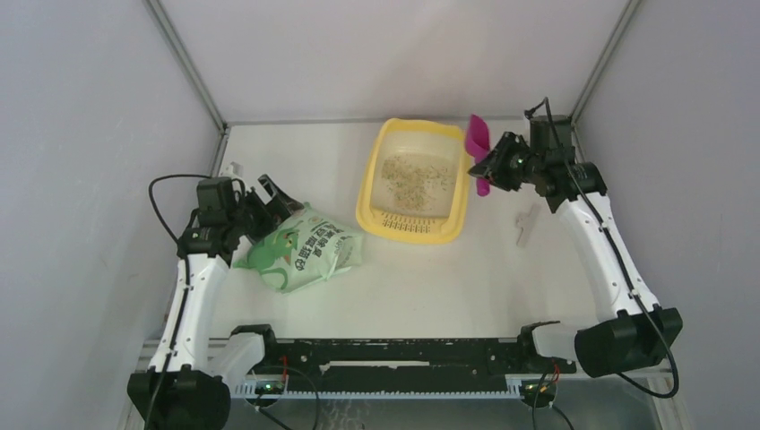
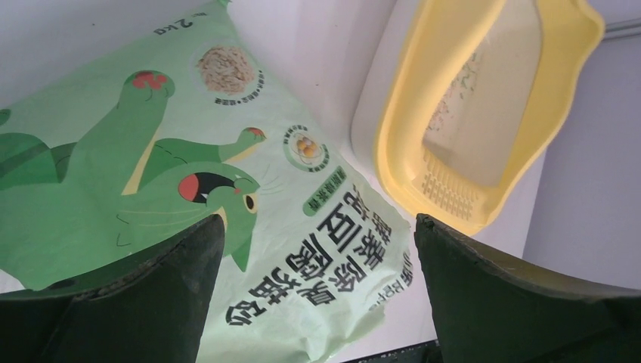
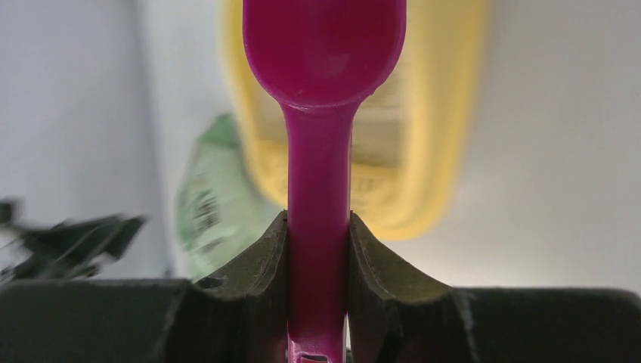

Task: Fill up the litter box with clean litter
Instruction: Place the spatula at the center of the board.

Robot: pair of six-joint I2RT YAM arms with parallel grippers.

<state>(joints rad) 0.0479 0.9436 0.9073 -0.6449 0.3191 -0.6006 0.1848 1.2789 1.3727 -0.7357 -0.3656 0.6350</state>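
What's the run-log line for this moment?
left end effector: open, at bag | right end effector: shut on scoop | litter box: thin litter layer

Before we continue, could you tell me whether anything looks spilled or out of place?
No litter shows outside the litter box; the clean litter sits inside, a thin patchy layer. One stray item: a small pale strip lies loose beside the right arm, possibly torn packaging. The green bag lies flat, at an angle.

You've got the yellow litter box (image 1: 367, 208) sitting flat near the table's (image 1: 430, 287) far edge, grille ledge nearest you, with the clean litter (image 1: 408, 179) inside it, a thin, patchy tan scatter.
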